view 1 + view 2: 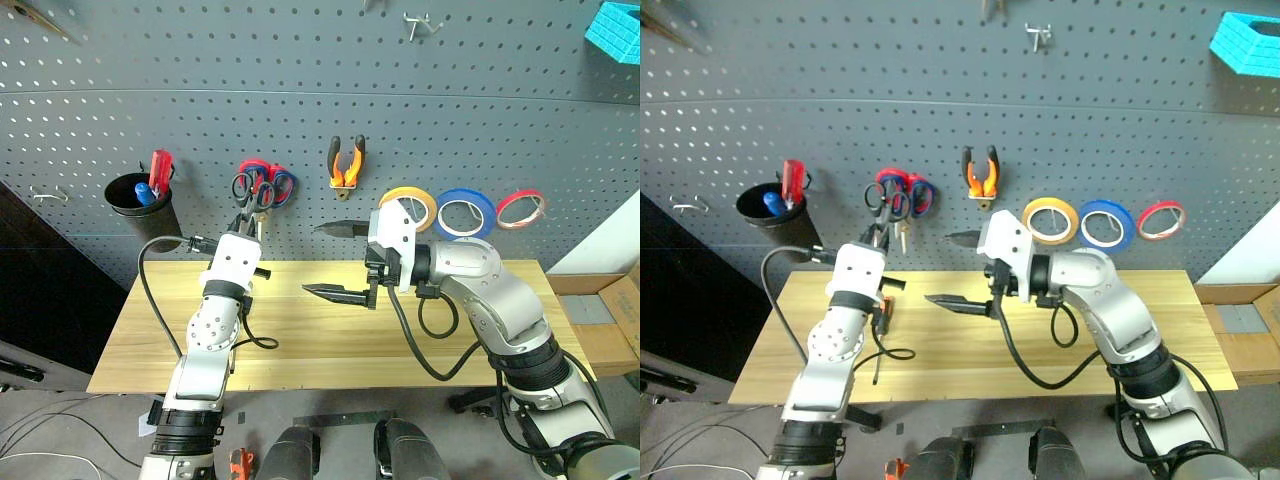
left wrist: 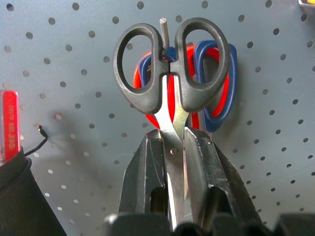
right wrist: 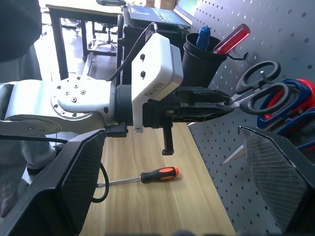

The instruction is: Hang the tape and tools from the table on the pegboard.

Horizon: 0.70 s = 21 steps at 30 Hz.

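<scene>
The left gripper (image 2: 174, 147) is clamped on the blades of the black-handled scissors (image 2: 170, 64), holding them handles-up against the pegboard (image 1: 300, 90). A metal hook (image 2: 164, 30) stands between the two handle loops, in front of red-and-blue scissors (image 2: 216, 83) already hanging there. The right gripper (image 1: 340, 260) hangs over the table (image 1: 330, 335) with its fingers spread wide, empty. The screwdriver (image 3: 152, 176) lies on the table. Pliers (image 1: 346, 165) and yellow tape (image 1: 408, 207) hang on the pegboard.
</scene>
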{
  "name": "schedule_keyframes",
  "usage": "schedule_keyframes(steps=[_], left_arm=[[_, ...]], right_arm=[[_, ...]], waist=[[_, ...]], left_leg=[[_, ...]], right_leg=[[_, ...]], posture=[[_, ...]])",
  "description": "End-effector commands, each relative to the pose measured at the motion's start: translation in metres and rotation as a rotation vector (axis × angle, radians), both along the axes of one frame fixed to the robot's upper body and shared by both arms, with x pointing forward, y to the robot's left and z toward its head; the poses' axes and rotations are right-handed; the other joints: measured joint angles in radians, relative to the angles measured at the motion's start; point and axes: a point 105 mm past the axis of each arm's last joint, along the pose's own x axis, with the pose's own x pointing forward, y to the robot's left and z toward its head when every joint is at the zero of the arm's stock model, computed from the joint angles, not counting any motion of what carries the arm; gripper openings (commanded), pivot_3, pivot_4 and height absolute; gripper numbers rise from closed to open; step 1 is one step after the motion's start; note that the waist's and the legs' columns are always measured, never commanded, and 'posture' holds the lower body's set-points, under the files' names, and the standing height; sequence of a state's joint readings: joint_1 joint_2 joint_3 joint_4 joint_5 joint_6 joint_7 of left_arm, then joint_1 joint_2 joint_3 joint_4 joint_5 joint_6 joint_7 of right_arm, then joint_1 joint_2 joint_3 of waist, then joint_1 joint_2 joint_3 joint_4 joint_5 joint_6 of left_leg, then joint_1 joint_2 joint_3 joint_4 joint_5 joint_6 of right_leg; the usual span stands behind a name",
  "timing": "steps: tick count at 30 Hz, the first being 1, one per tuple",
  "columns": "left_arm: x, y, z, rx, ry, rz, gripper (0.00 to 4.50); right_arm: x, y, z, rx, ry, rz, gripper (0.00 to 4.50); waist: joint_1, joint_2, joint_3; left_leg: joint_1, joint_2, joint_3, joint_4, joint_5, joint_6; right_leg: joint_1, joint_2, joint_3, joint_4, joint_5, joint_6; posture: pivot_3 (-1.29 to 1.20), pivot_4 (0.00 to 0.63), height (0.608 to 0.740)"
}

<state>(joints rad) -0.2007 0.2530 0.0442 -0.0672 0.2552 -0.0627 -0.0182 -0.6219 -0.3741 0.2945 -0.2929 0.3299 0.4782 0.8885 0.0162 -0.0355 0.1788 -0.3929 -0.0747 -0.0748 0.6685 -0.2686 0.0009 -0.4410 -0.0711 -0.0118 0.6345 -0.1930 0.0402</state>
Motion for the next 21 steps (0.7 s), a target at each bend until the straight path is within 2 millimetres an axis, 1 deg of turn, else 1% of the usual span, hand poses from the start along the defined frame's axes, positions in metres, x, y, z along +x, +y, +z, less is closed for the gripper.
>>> schedule_keyframes(steps=[1,3,6,8,10,13,17,21], left_arm=[[-0.011,-0.007,0.011,0.004,-0.064,-0.052,0.21],[-0.017,-0.008,0.011,0.001,-0.078,-0.076,0.21],[-0.033,-0.011,0.015,-0.031,-0.108,-0.144,0.21],[-0.039,-0.007,0.012,-0.033,-0.097,-0.143,0.21],[-0.041,-0.004,0.012,-0.03,-0.095,-0.14,0.21],[-0.04,-0.004,0.015,-0.021,-0.103,-0.147,0.21],[-0.029,-0.006,0.02,-0.04,-0.113,-0.135,0.21],[-0.021,-0.005,0.014,-0.044,-0.079,-0.096,0.21]], right_arm=[[-0.006,0.001,0.014,0.018,-0.058,0.017,4.5],[-0.006,0.001,0.013,0.014,-0.056,0.02,4.5],[-0.008,0.001,0.011,0.004,-0.049,0.035,4.5],[-0.009,0.001,0.01,0.001,-0.046,0.043,4.5],[-0.009,0.002,0.009,-0.001,-0.046,0.048,4.5],[-0.01,0.003,0.01,0.003,-0.046,0.056,4.5],[-0.009,0.003,0.01,-0.006,-0.053,0.057,4.5],[-0.009,0.003,0.011,-0.004,-0.056,0.055,4.5]], waist=[[0.0,0.0,0.0],[0.0,0.0,-0.001],[-0.001,0.0,-0.001],[-0.001,0.0,-0.001],[-0.001,0.001,-0.001],[0.0,0.001,-0.001],[0.001,0.001,-0.001],[0.001,0.001,-0.001]], left_leg=[[0.0,0.0,0.0,0.0,0.0,0.0],[0.0,0.0,0.001,0.0,0.0,0.0],[0.0,0.0,0.001,0.0,0.0,0.0],[0.0,0.0,0.001,0.0,0.0,0.0],[0.001,0.0,0.0,0.0,-0.001,0.002],[0.002,0.0,0.0,0.002,-0.002,0.004],[0.001,-0.001,0.001,0.008,-0.003,0.005],[0.003,-0.002,0.002,0.009,-0.003,0.006]], right_leg=[[0.0,0.0,0.0,0.0,0.0,0.0],[0.0,0.0,0.001,0.001,0.0,0.0],[0.0,0.0,0.001,0.001,0.0,0.0],[0.0,-0.001,0.001,0.001,0.0,0.0],[0.0,-0.001,0.001,0.001,0.0,0.0],[0.001,-0.001,0.001,0.003,0.0,0.0],[0.002,0.0,0.0,0.007,0.0,0.0],[0.004,0.0,0.001,0.008,0.0,0.0]], posture=[[-0.01,0.13,0.74],[0.0,0.132,0.74],[0.0,0.132,0.74],[0.0,0.134,0.74],[0.0,0.134,0.74],[0.01,0.134,0.74],[0.01,0.131,0.74],[0.0,0.131,0.74]])
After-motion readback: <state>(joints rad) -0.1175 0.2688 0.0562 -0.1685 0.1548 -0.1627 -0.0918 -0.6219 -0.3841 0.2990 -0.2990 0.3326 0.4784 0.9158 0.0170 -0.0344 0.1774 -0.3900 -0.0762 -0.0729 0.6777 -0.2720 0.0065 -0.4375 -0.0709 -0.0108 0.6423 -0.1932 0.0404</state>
